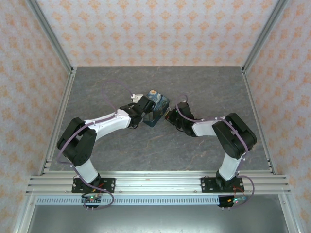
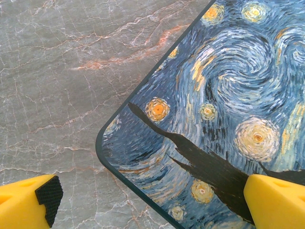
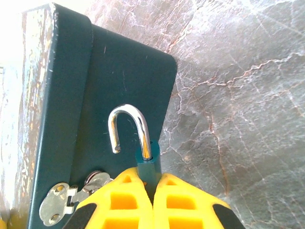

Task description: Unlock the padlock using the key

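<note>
So the left gripper is spread wide open. One yellow finger sits out over the gray marble table and the other over the painted top of the box, so the fingers straddle its rounded corner. Can't tell if either one actually touches it. From the top camera the box, with its swirly blue-and-yellow starry-night lid, sits mid-table, turned cornerwise, right between the two grippers, with the left gripper over its near-left corner. On the right wrist camera you see the box's dark teal side with a little silver hasp low down. Just right of that is the padlock, a tiny teal body with a shiny hook that's popped open, its free end hanging loose. The right gripper has its yellow fingers pressed together, pinching the padlock's body.
</note>
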{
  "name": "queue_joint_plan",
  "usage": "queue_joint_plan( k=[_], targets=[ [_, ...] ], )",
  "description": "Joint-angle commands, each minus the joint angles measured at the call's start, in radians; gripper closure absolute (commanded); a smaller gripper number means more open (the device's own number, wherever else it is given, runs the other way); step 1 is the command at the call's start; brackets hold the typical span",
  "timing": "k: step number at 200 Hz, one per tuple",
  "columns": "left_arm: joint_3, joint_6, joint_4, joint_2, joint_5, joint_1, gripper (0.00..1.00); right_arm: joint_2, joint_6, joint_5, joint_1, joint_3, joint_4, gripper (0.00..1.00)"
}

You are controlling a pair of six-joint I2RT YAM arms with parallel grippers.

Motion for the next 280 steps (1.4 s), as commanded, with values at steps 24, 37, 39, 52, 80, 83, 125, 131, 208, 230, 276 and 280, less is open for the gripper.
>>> queue_joint_plan(
  k=[24,37,39,52,80,83,125,131,208,230,276,280],
  targets=[
    [-0.036,0.027,-0.127,0.048,0.012,-0.007,0.01,-0.073,-0.013,-0.020,-0.002,-0.031,0.004,1.00],
    [-0.026,0.027,-0.130,0.045,0.011,-0.007,0.01,-0.104,-0.007,-0.027,-0.002,-0.059,-0.004,1.00],
    [-0.024,0.027,-0.131,0.045,0.011,-0.007,0.01,-0.110,-0.008,-0.029,-0.002,-0.064,-0.006,1.00],
    [-0.008,0.040,-0.139,0.042,0.009,-0.007,0.00,-0.140,0.004,-0.031,-0.002,-0.098,-0.017,1.00],
    [0.033,0.062,-0.162,0.025,0.014,-0.007,0.00,-0.190,0.028,-0.040,-0.002,-0.186,-0.011,1.00],
    [0.039,0.065,-0.166,0.022,0.015,-0.006,0.00,-0.193,0.030,-0.041,-0.001,-0.195,-0.006,1.00],
    [0.095,0.087,-0.213,-0.024,0.025,-0.005,0.00,-0.247,0.058,-0.037,-0.002,-0.329,0.021,1.00],
    [0.100,0.088,-0.219,-0.032,0.029,-0.005,0.00,-0.257,0.058,-0.036,-0.001,-0.342,0.014,1.00],
    [0.111,0.085,-0.282,-0.199,0.050,0.008,0.00,-0.470,0.006,0.027,-0.041,-0.450,-0.300,0.73],
    [0.111,0.080,-0.293,-0.250,0.052,0.012,0.00,-0.575,0.010,0.030,-0.089,-0.488,-0.393,0.49],
    [0.126,0.077,-0.320,-0.335,0.028,0.034,0.00,-0.866,-0.019,0.043,-0.146,-0.420,-0.623,0.22],
    [0.128,0.077,-0.322,-0.343,0.025,0.039,0.00,-0.879,-0.026,0.043,-0.153,-0.406,-0.640,0.21]
  ],
)
